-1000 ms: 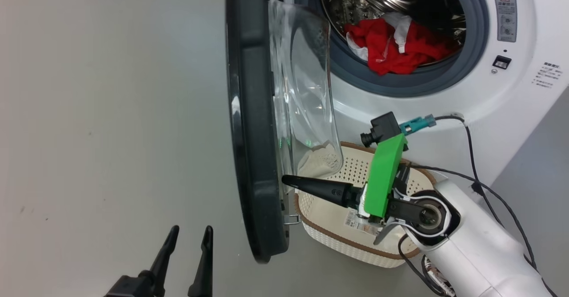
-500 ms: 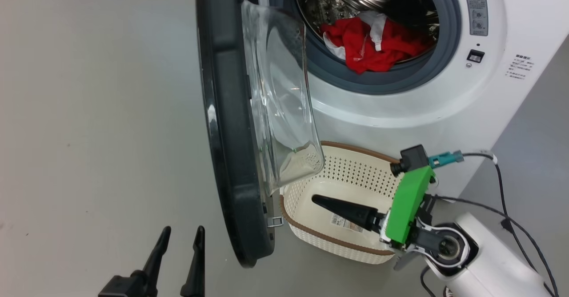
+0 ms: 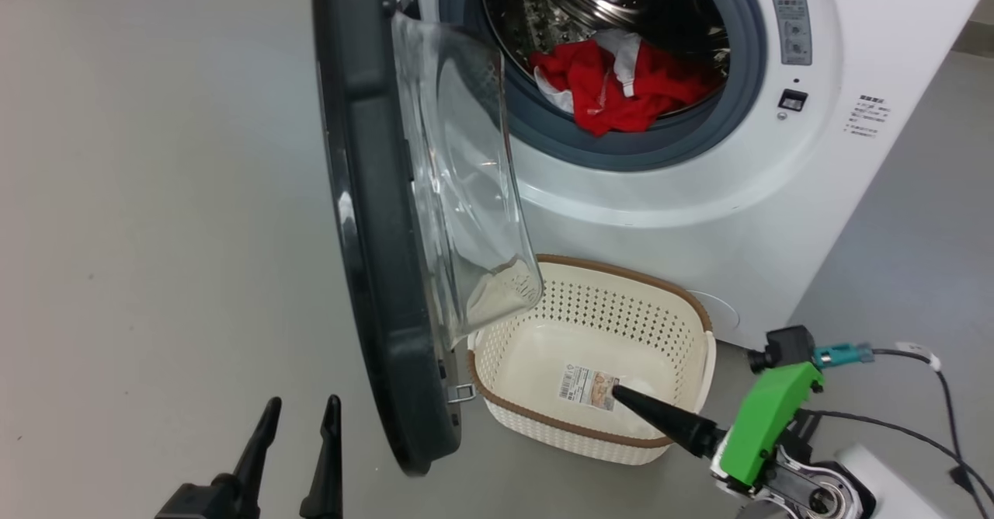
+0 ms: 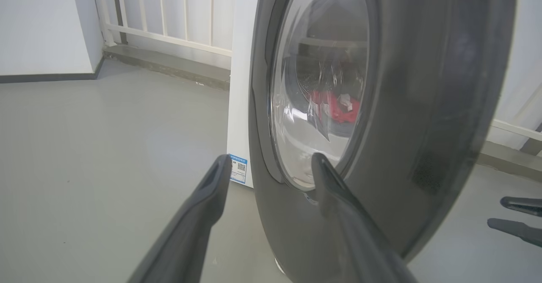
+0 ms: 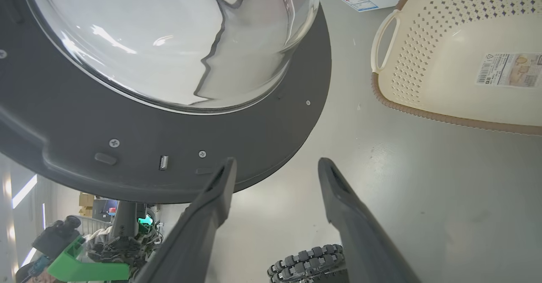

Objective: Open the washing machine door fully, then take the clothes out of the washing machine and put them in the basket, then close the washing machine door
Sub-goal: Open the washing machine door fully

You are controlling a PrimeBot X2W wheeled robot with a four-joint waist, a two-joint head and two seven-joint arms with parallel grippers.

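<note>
The washing machine (image 3: 699,193) stands with its door (image 3: 365,231) swung out edge-on, the glass bowl (image 3: 458,177) facing the drum. The red and white clothes (image 3: 606,84) lie at the drum's front lip. The cream basket (image 3: 621,301) sits on the floor below the opening, holding nothing. My right gripper (image 3: 625,395) hovers over the basket's near right rim, open (image 5: 277,164) with nothing between its fingers, apart from the door's inner rim (image 5: 169,134). My left gripper (image 3: 299,441) stands open on the door's outer side (image 4: 423,84), not touching it (image 4: 269,162).
Grey floor (image 3: 155,193) lies wide open left of the door. A black cable (image 3: 893,426) trails from my right wrist at the lower right. A white railing (image 4: 169,16) runs behind the washer. A blue label (image 4: 238,168) marks the washer's base.
The head camera has shifted. My right gripper has drawn back from the door's inner side, rightward over the basket's near rim. The left gripper and door look unchanged.
</note>
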